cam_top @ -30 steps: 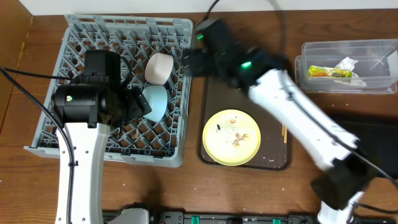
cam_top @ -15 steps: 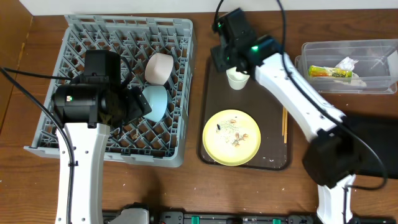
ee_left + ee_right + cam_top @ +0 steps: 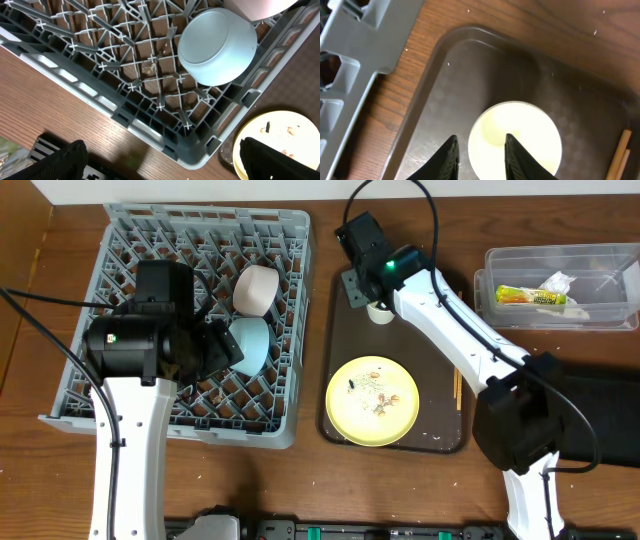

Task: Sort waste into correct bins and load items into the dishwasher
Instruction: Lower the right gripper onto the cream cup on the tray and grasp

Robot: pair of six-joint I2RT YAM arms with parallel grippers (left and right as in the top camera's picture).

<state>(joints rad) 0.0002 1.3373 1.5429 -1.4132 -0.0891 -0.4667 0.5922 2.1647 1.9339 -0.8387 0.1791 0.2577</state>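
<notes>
The right tool (image 3: 480, 139) stands narrow astride the rim of the small white cup (image 3: 520, 140) at the far end of the dark brown tray (image 3: 435, 110); whether it pinches, I cannot tell. Cup pickup is in hand; next, lift it left into the grey pegged plastic rack (image 3: 170, 430), which holds a light blue bowl (image 3: 217, 47) and a white bowl (image 3: 255, 288). The left tool (image 3: 160, 150) gapes wide, empty.

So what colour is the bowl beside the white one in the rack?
The bowl is light blue; the left wrist view shows it best.
</notes>
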